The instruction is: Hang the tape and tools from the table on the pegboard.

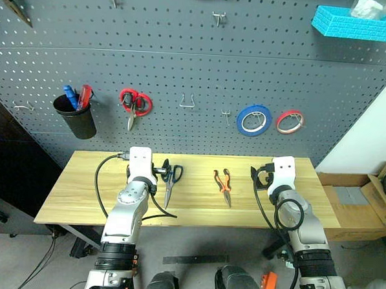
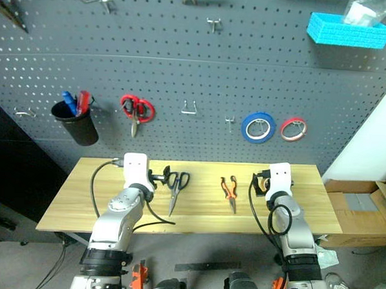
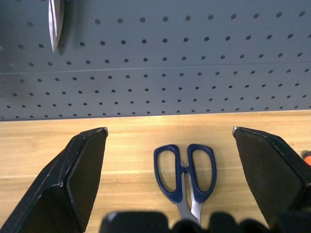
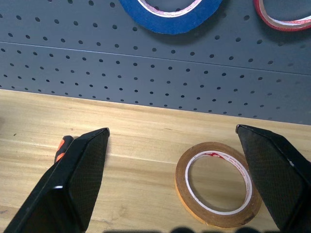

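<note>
- Tape (image 4: 216,185), a yellowish roll, lay flat on the table (image 1: 81,184) just ahead of the right gripper (image 4: 172,141), between the lines of its two fingers and nearer the right one.
- Right gripper stood wide apart and held nothing, hovering over the table's right end.
- Scissors (image 3: 186,175) with dark blue handles lay on the wood just ahead of the left gripper (image 3: 170,133), handles toward the pegboard (image 1: 197,73), between its fingers.
- Left gripper was also spread wide and empty.
- Pliers (image 1: 224,186) with orange handles lay between the two grippers, nearer the right one.
- On the pegboard beyond the right gripper hung a blue roll (image 1: 254,119) and a thin red roll (image 1: 289,122).
- Beyond the left gripper hung red-handled scissors (image 1: 134,105); further to its left sat a black cup (image 1: 76,116) holding pens.
- A blue basket (image 1: 355,23) hung high on the board, above the right gripper.
</note>
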`<state>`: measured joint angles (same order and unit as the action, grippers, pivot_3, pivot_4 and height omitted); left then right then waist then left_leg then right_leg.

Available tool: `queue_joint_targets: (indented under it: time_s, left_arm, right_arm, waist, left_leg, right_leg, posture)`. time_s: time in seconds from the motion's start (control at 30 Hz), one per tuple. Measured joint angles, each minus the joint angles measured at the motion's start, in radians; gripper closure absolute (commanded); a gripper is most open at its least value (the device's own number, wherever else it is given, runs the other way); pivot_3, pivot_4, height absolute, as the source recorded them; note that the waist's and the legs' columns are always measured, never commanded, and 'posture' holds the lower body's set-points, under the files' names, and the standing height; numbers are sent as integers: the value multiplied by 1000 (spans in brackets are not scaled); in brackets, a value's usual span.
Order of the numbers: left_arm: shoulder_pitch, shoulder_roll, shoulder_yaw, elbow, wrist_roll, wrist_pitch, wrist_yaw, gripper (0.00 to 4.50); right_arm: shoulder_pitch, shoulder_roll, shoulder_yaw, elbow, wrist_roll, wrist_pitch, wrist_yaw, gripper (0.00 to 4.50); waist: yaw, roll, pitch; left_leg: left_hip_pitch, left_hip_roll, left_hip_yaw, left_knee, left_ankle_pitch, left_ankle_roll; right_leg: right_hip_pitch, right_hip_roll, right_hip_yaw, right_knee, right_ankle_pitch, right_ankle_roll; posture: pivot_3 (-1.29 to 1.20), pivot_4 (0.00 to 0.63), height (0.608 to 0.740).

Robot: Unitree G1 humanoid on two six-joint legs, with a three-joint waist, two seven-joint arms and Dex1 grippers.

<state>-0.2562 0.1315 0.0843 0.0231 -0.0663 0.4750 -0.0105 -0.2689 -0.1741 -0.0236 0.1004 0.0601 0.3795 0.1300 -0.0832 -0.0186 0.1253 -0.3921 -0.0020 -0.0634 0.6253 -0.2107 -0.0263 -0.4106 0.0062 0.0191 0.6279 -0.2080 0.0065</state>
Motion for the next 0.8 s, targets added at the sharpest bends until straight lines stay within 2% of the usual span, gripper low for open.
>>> queue_joint_targets:
  time_s: [0.8]
  left_arm:
    - [-4,1,11,-1,-1,18,-1,55]
  right_arm:
    - [0,-9,5,-1,0,6,9,0]
  waist:
    - [1,0,9]
  left_leg:
    - [-1,0,0,0,0,0]
  right_leg:
    - [-1,0,0,0,0,0]
  posture:
    - [-60,110,740]
